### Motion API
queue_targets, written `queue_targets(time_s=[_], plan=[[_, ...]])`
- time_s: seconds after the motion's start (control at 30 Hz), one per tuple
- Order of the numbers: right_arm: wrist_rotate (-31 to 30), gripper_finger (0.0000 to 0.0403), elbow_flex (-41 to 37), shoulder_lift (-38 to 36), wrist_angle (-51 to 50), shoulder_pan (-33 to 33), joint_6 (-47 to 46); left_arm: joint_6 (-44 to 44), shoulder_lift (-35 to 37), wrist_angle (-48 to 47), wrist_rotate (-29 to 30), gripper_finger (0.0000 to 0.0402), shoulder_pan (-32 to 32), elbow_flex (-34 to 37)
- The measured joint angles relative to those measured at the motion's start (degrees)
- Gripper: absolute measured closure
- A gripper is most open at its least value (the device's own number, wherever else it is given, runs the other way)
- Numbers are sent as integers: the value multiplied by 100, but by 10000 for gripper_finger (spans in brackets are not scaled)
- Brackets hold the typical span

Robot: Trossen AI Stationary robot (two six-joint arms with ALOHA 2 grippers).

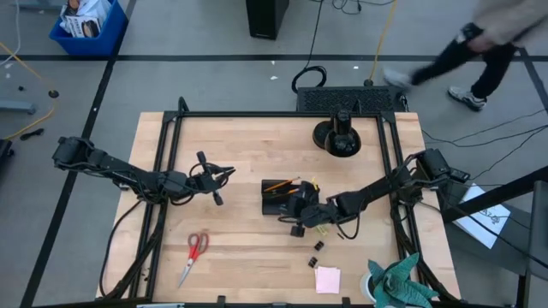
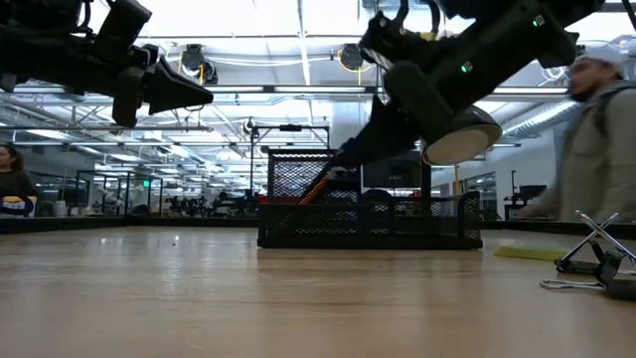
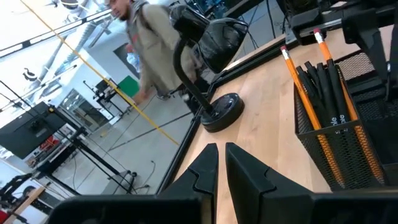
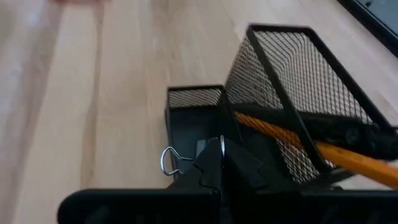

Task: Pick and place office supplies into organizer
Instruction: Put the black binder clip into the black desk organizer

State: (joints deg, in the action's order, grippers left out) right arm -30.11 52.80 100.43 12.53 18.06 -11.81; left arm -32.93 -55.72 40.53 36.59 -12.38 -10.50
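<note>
The right tool (image 1: 301, 224) sits at the near edge of the organizer (image 1: 276, 204), mid-desk. Its fingers are pressed together; in the right wrist view a binder clip (image 4: 177, 163) with a silver wire loop shows right at their tips, over a low compartment of the organizer (image 4: 199, 124), but whether the clip is pinched cannot be told.

The left tool (image 1: 224, 173) hangs above the desk (image 1: 240, 257), well left of the organizer, its fingers (image 3: 205, 171) nearly together with a thin gap and nothing between them.

The organizer is black mesh. Its tall compartment holds two orange pencils (image 3: 305, 87) and black pens (image 3: 329, 87), leaning. In the low view the organizer (image 2: 368, 214) stands on the desk with an orange pencil (image 2: 316, 189) slanting inside.

Red scissors (image 1: 193, 255) lie near the left front of the desk. Two more clips (image 1: 317, 254) lie on the desk near the organizer's right, and the pink pad (image 1: 327, 280) lies just nearer than them. A clip (image 2: 596, 264) also shows at the right of the low view.

A teal potted plant sits at the near right corner. A black stand base (image 1: 340, 137) is at the far right of the desk. A person (image 1: 479, 43) walks on the floor beyond the desk.
</note>
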Motion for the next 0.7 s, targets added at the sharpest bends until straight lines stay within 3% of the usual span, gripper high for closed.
queue_targets(time_s=[0.4,0.7], plan=[[20,403,-3,134,136,-9,-37,-28,0,0,-1,364,2,0],[-144,403,10,729,984,-164,-29,-39,0,31,-1,364,2,0]])
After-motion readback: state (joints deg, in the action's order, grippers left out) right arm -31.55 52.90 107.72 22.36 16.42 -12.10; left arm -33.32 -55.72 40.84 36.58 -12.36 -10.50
